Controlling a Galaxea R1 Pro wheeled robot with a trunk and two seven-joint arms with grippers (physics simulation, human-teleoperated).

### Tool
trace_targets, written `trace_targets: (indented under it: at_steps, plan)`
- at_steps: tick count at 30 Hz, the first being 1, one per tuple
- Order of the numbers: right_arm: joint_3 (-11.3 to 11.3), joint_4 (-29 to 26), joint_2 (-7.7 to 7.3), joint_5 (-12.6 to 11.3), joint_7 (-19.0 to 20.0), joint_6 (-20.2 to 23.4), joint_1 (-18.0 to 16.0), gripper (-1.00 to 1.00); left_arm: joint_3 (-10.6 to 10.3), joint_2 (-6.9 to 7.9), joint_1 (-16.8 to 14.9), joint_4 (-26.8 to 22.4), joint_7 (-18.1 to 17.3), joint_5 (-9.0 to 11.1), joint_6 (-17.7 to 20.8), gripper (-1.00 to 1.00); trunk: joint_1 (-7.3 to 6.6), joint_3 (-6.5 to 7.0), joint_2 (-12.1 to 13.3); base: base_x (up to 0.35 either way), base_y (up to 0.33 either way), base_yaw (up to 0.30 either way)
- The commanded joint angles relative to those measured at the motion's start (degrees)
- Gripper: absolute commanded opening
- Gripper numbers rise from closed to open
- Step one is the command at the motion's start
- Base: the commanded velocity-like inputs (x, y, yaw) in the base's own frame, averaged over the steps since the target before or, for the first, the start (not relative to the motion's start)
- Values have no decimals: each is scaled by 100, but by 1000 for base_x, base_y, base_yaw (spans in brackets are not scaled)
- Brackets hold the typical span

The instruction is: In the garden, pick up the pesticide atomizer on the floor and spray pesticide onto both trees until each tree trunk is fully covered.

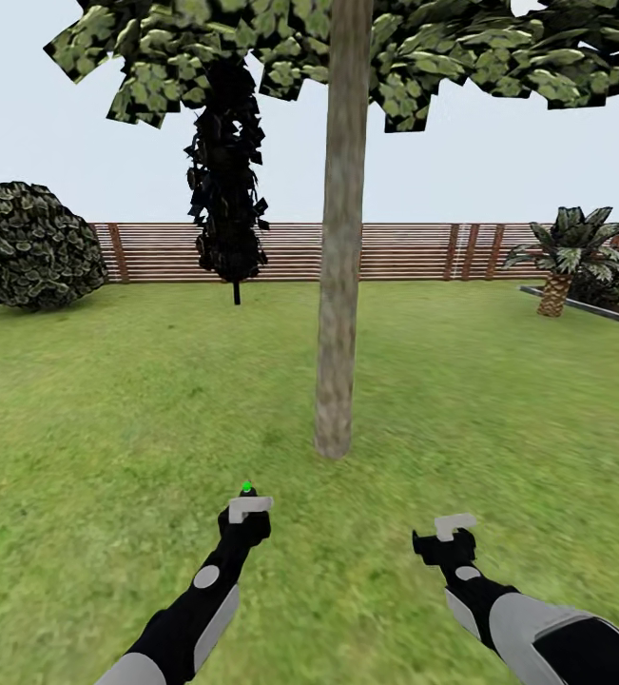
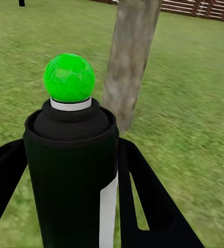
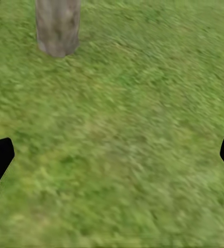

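Observation:
One tree stands straight ahead on the garden lawn, its grey-brown trunk (image 1: 339,285) rising into a leafy canopy (image 1: 442,48). The bark looks bare, and I see no pesticide on it. My left gripper (image 1: 249,511) is shut on the pesticide atomizer (image 1: 246,493), held low and a little left of the trunk's base. In the left wrist view the dark atomizer (image 2: 70,170) with its green top sits upright between the black fingers (image 2: 153,201), with the trunk (image 2: 128,62) just beyond it. My right gripper (image 1: 454,526) hangs open over grass, right of the trunk's base (image 3: 57,26).
A dark narrow cypress (image 1: 225,181) stands behind the tree on the left. A round bush (image 1: 29,245) sits far left and a short palm (image 1: 561,257) by a kerbed bed (image 1: 585,306) far right. The slatted fence (image 1: 395,251) closes the back. Open lawn (image 1: 499,400) surrounds the trunk.

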Motion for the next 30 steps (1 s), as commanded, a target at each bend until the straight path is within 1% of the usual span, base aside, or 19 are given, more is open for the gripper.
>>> trace_targets:
  at_steps: [1, 6, 16, 18, 19, 20, 21, 23, 27, 30]
  plan:
    - [0, 0, 0, -1, 0, 0, 0, 100, 1, -5, 0, -1, 0, -1, 0, -100, 0, 0, 0, 350, 156, 0]
    - [1, 0, 23, 2, 0, 0, 9, 100, -4, -21, 1, -5, 5, -1, 0, -100, 0, 0, 0, 350, 157, 0]
    - [1, 0, 133, 3, 0, 0, 13, 100, -16, -26, 0, 5, -38, -2, -17, -100, 0, 0, 0, 350, 135, 0]
    - [1, 0, 145, 4, 0, 0, 27, 100, -144, -27, -1, 6, -138, -6, -16, -100, 0, 0, 0, 350, 35, 0]
    - [1, 0, 150, 3, 0, 0, 34, 100, -297, -26, -1, 4, -222, -4, -11, -100, 0, 0, 0, 350, 20, 0]
    - [1, 0, 153, 0, 0, 0, 39, 100, -372, -26, -2, 5, -255, -3, -9, -100, 0, 0, 0, 350, 7, 0]
    - [1, 0, 154, 1, 0, 0, 40, 100, -496, -27, -1, 4, -303, -6, -6, -100, 0, 0, 0, 350, -6, 0]
    - [1, -1, 157, 1, 0, 0, 44, 100, -627, -25, -3, 3, -353, -3, -2, -100, 0, 0, 0, 347, -56, 0]
    - [-3, -7, 156, 3, 0, 0, 46, 100, -688, -25, -2, 6, -379, -1, -4, -100, 0, 0, 0, 331, -118, 0]
    - [-2, -8, 156, 4, 0, 0, 46, 100, -697, -25, 0, 7, -384, -1, -7, -100, 0, 0, 0, 319, -149, 0]
